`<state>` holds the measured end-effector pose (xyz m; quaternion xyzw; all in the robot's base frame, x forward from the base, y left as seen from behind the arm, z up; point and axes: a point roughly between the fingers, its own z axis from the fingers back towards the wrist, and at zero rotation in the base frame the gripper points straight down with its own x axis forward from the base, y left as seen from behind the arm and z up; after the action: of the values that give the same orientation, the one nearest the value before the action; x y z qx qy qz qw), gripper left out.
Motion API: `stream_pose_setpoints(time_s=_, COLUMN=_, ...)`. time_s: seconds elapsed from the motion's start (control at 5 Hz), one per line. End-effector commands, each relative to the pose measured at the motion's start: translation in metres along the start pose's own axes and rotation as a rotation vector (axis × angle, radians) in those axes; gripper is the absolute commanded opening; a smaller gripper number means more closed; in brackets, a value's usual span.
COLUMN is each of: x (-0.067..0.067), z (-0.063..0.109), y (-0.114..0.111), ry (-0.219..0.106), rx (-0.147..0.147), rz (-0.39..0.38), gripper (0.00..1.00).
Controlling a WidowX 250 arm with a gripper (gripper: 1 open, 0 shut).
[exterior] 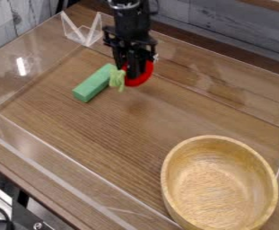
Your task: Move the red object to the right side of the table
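Note:
The red object (138, 75), a small strawberry-like toy with a light green cap at its left, hangs just above the table (129, 135) toward the back, slightly left of centre. My gripper (132, 65) points straight down and is shut on it, with the black fingers (124, 59) partly covering the fruit's top. The red object's green cap nearly meets the right end of the green block (96, 83).
A flat green rectangular block lies on the tabletop just left of the gripper. A large wooden bowl (220, 184) stands at the front right. Low clear acrylic walls (34, 63) edge the tabletop, with a clear corner bracket (82, 31) at the back left.

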<state>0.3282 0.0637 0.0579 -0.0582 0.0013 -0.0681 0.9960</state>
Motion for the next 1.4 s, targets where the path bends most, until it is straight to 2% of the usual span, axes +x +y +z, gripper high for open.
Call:
stream_pose_setpoints(time_s=0.0, x=0.015, z=0.006, y=-0.008, ry=-0.050, rx=0.029, rz=-0.020, gripper=0.00)
stream_pose_setpoints(time_s=0.2, x=0.023, z=-0.007, y=-0.022, ry=-0.044, rx=0.033, rz=-0.036, gripper=0.00)
stream_pose_setpoints(time_s=0.8, x=0.025, z=0.026, y=-0.049, ry=-0.101, rx=0.012, rz=0.024, gripper=0.00)
stream_pose_setpoints(time_s=1.2, x=0.027, z=0.018, y=-0.089, ry=-0.092, rx=-0.013, rz=-0.041, gripper=0.00)
